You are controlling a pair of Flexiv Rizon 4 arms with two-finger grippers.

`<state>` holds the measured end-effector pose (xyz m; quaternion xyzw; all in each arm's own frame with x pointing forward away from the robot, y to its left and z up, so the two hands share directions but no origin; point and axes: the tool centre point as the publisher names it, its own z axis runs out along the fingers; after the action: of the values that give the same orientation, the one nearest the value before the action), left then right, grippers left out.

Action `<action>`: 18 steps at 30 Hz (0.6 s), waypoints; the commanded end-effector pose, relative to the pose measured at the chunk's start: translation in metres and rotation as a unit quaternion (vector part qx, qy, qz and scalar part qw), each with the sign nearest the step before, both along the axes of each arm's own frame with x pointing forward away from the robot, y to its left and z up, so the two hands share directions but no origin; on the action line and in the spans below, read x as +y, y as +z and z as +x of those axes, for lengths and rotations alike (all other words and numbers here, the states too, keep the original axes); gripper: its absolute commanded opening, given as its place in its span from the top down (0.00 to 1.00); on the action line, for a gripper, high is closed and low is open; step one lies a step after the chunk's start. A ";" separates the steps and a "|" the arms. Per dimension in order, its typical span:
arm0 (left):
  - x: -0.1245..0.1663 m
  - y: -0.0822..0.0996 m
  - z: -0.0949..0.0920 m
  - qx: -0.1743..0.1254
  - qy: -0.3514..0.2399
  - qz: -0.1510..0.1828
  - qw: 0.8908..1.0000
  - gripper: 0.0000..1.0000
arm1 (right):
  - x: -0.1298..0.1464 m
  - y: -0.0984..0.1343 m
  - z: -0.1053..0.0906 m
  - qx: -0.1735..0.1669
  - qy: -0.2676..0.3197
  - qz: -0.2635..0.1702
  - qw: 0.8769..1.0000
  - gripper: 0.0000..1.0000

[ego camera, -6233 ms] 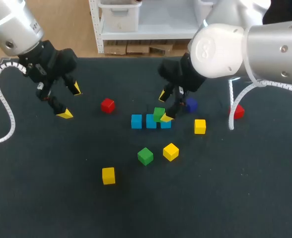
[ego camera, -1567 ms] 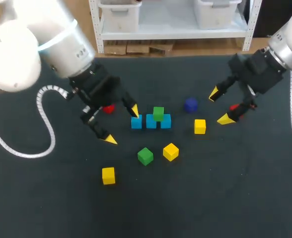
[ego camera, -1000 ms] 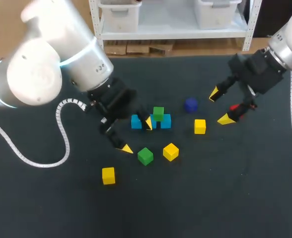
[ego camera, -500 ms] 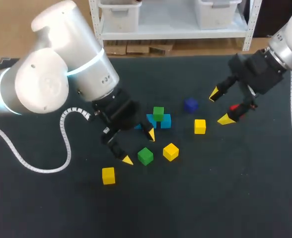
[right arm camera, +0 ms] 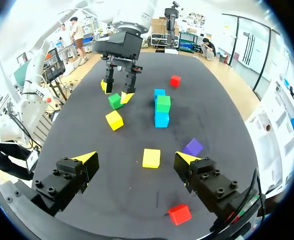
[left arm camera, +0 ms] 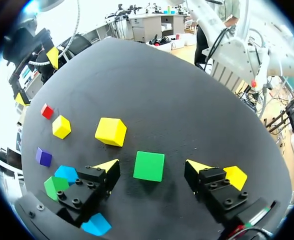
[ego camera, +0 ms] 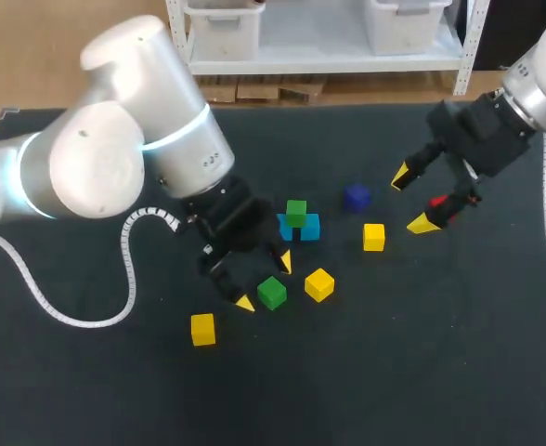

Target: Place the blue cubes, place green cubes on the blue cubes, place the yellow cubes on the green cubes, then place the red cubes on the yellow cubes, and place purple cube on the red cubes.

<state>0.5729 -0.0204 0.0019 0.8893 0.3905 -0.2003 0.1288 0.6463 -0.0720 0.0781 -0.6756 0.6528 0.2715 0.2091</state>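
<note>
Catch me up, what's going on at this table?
Cube stacking, early on. The left gripper is open around a loose green cube, not touching it. Another green cube already sits on the row of blue cubes. The right gripper is open and empty, off to the side. Three yellow cubes, the purple cube and the red cubes lie loose on the black table.

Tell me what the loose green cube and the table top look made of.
Loose green cube: probably painted wood or hard plastic; even solid colour, sharp edges, no grain visible. Table top: likely a dark fabric or rubber mat; matte, no glare.
</note>
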 end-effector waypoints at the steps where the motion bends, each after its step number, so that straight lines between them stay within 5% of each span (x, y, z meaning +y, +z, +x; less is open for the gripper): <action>1: -0.003 -0.004 0.009 0.004 -0.007 0.004 1.000 0.18 | 0.000 -0.001 0.001 0.000 0.001 0.002 1.000 0.00; 3: -0.003 -0.006 0.010 0.005 -0.009 0.009 1.000 0.30 | 0.000 -0.001 0.001 0.000 0.001 0.002 1.000 0.00; 5: -0.002 -0.007 0.010 0.005 -0.009 0.009 1.000 0.52 | 0.000 -0.001 0.001 0.000 0.001 0.002 1.000 0.00; 14: -0.003 -0.010 0.008 0.012 -0.013 0.017 1.000 0.79 | 0.000 -0.001 0.001 0.000 0.001 0.002 1.000 0.00; 16: -0.002 -0.008 0.009 0.012 -0.012 0.018 1.000 1.00 | 0.000 -0.001 0.001 0.000 0.001 0.002 1.000 0.00; 18: -0.001 -0.003 0.011 0.009 -0.005 0.018 1.000 1.00 | 0.000 -0.001 0.001 0.000 0.001 0.002 1.000 0.00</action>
<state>0.5812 -0.0218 -0.0043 0.8918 0.3891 -0.2034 0.1097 0.6463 -0.0720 0.0781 -0.6756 0.6527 0.2716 0.2092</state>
